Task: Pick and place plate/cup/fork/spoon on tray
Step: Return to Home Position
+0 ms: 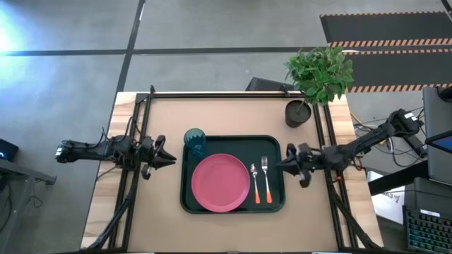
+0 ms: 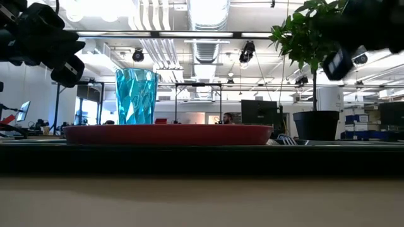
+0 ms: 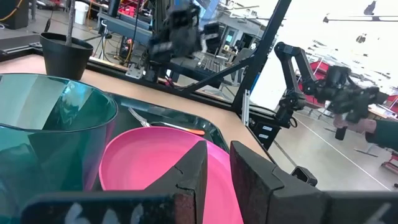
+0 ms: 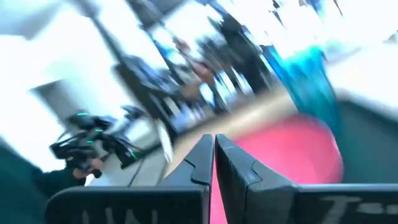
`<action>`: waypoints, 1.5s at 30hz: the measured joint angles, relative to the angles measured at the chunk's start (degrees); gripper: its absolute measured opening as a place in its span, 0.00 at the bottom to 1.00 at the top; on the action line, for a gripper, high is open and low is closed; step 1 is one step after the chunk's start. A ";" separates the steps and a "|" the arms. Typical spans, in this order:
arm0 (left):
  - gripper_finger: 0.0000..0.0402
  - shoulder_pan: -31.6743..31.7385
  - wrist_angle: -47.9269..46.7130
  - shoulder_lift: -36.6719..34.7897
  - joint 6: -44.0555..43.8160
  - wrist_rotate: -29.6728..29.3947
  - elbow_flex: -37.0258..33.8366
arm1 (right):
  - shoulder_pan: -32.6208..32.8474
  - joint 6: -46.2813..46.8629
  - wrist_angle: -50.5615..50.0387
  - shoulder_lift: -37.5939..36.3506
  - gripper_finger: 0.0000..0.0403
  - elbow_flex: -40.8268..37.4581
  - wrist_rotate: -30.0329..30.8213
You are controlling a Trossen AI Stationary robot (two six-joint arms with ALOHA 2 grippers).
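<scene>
The dark green tray (image 1: 187, 201) lies at the table's middle. On it lie the pink plate (image 1: 220, 182), the spoon (image 1: 255, 182) and the fork (image 1: 265, 178), side by side right of the plate with their orange-red handles toward the near edge. The teal cup (image 1: 195, 141) stands upright in the tray's far left corner. My left gripper (image 1: 171, 159) hovers just left of the tray, empty, its fingers a narrow gap apart (image 3: 217, 163). My right gripper (image 1: 286, 161) hovers at the tray's right rim, shut and empty (image 4: 213, 155).
A dark plant pot (image 1: 298, 113) with a green plant stands at the table's far right, beyond the tray. Bare tabletop (image 1: 233, 233) lies near the front edge and left of the tray. A black frame runs along the far side and both sides of the table.
</scene>
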 joint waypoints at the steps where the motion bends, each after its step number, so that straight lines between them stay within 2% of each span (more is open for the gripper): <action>1: 0.13 -0.01 0.00 0.01 0.00 0.00 0.00 | 0.00 -5.53 3.73 -0.21 0.02 0.00 -1.69; 4: 0.13 0.01 0.00 0.02 -0.02 -0.02 0.00 | 0.00 -14.18 9.29 -1.11 0.02 0.02 -6.78; 14: 0.13 0.01 0.02 0.04 1.70 -0.04 -0.09 | -2.75 -17.59 5.31 -7.67 0.02 0.02 -14.99; 19: 0.13 0.01 0.02 0.04 1.64 -0.04 -0.11 | -5.71 -17.71 -3.05 -13.10 0.02 0.02 -15.00; 23: 0.13 0.01 0.00 0.04 1.61 -0.04 -0.11 | -7.65 -21.52 -10.57 -17.99 0.02 1.85 -15.03; 31: 0.13 0.01 0.02 0.06 1.68 -0.04 -0.11 | -9.92 -18.39 -41.03 -27.07 0.02 14.88 -18.01; 36: 0.13 0.01 0.00 0.05 1.82 -0.04 -0.11 | -9.94 -17.88 -50.67 -29.21 0.02 19.79 -19.83; 40: 0.13 0.01 0.02 0.07 1.84 -0.04 -0.11 | -9.88 -13.12 -50.38 -33.72 0.02 17.22 -21.21; 45: 0.13 0.01 0.02 0.07 1.82 -0.04 -0.13 | -9.88 -11.16 -44.64 -41.93 0.02 8.66 -21.11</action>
